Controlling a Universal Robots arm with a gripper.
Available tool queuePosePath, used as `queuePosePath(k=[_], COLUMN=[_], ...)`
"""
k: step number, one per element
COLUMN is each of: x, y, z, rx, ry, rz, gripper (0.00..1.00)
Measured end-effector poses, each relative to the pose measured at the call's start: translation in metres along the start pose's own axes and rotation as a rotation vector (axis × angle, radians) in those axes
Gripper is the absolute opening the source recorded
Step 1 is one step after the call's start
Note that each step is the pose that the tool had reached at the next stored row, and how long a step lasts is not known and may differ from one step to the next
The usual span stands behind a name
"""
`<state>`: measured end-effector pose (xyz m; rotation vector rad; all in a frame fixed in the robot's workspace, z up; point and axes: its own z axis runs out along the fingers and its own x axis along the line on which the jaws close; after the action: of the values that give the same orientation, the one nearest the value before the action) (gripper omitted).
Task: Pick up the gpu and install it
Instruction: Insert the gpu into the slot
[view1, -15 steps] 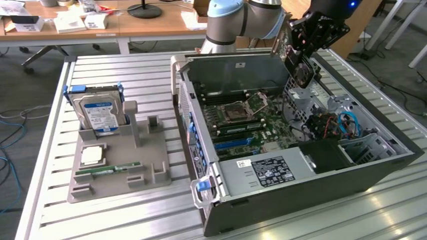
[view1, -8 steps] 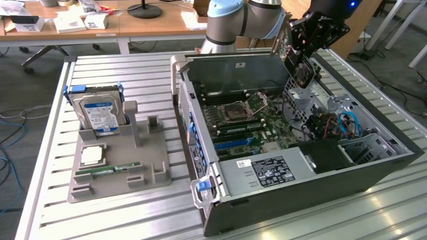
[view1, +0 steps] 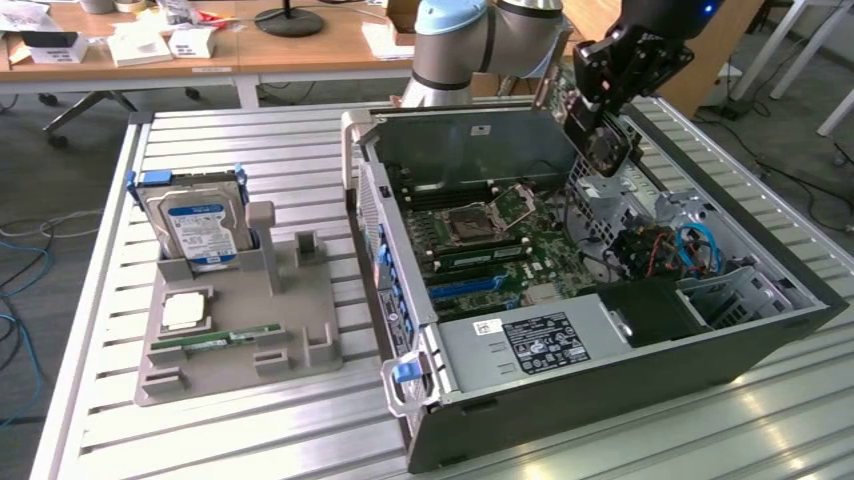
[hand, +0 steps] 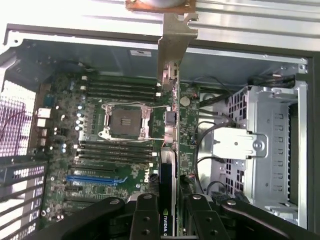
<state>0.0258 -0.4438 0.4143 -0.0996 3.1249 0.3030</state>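
Clamping the gpu (view1: 598, 140) between its fingers, the gripper (view1: 603, 98) hangs above the open computer case (view1: 747, 330), toward the exterior view's right rear corner of it; the jaws are closed on the card, part-way in, not empty. In the wrist view the card is seen edge-on, running away from the fingers (hand: 145, 220) with its metal bracket (hand: 175, 45) at the far end near the case wall. It is held clear of the motherboard (view1: 494, 250) and not seated in any slot. Below it lie the CPU socket (hand: 125, 122), the memory slots beside the socket, and a blue expansion slot (hand: 92, 178). The drive cage (hand: 270, 150) sits off to one side and the power supply (view1: 534, 340) is at the near end of the case. Well apart, on the exterior view's left, a grey holder (view1: 267, 340) stands on the table (view1: 267, 440) with a hard drive (view1: 198, 225) upright in it and a RAM stick (view1: 214, 340) lying flat. Handling judgement: the card looks light and stiff but fragile, with exposed components, a fan and an edge connector. It is best gripped across the flat faces near the top edge, as here, keeping off the fan and the contacts. It may tilt in the fingers if pushed off-centre, so the seating press should run straight along the card, not sideways.
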Motion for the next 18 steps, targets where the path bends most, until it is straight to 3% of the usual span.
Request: queuePosePath(k=[18], x=[0.0002], y=[-0.0003], z=[0.0016], rx=[0.0001], ry=[0.063], rz=[-0.322], gripper=[0.26])
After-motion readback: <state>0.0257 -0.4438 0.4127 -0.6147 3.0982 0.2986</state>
